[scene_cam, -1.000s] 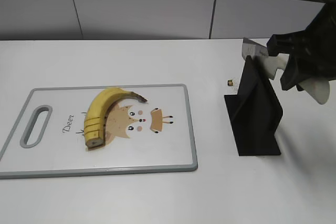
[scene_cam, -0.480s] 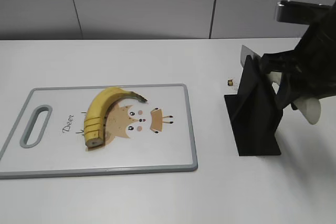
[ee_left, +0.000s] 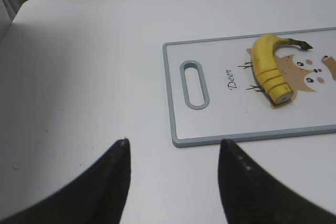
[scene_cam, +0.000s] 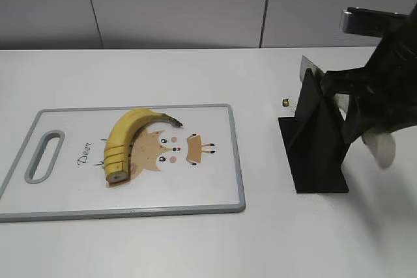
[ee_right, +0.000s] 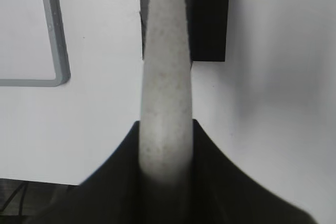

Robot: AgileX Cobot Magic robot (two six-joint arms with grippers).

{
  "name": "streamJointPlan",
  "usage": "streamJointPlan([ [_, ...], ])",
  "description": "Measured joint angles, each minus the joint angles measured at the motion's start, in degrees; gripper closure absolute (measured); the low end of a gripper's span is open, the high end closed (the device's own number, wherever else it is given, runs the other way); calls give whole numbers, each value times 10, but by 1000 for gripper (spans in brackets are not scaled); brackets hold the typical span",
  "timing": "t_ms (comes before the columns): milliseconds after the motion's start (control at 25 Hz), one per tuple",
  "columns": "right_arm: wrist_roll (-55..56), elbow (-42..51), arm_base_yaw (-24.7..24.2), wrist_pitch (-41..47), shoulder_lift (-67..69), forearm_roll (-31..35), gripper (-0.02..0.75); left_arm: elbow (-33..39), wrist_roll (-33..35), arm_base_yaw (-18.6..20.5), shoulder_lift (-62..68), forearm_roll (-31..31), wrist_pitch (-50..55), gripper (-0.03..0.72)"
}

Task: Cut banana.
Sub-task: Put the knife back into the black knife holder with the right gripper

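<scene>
The yellow banana (scene_cam: 127, 141) lies on the white cutting board (scene_cam: 215, 187), its flat cut end with slice lines toward the front. It also shows in the left wrist view (ee_left: 268, 64). My right gripper (scene_cam: 365, 112) is shut on the pale handle (ee_right: 165, 77) of a knife (scene_cam: 386, 148). The knife's blade tip (scene_cam: 306, 66) pokes out at the top of the black knife stand (scene_cam: 316, 141). My left gripper (ee_left: 173, 142) is open and empty over bare table, left of the board's handle slot (ee_left: 194, 84). It does not show in the exterior view.
The board carries a tan cartoon deer print (scene_cam: 172, 148). A small brown bit (scene_cam: 285, 102) lies on the table left of the stand. The stand (ee_right: 210, 14) and a board corner (ee_right: 58, 72) show in the right wrist view. A grey wall stands behind the table.
My right gripper has moved down and slightly left with the knife. The handle end now hangs lower and the blade sits deeper behind the stand. The banana has not moved.
</scene>
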Motion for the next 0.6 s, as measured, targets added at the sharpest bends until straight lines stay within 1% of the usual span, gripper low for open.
streamJointPlan([
  [40,-3,0,0,1,0,5,544,0,0,0,0,0,0,168],
  [240,-15,1,0,-9,0,18,339,0,0,0,0,0,0,168],
  [320,-17,1,0,-14,0,19,287,0,0,0,0,0,0,168],
  [480,-26,1,0,-29,0,17,212,0,0,0,0,0,0,168],
  [600,-46,1,0,-33,-5,15,182,0,0,0,0,0,0,168],
])
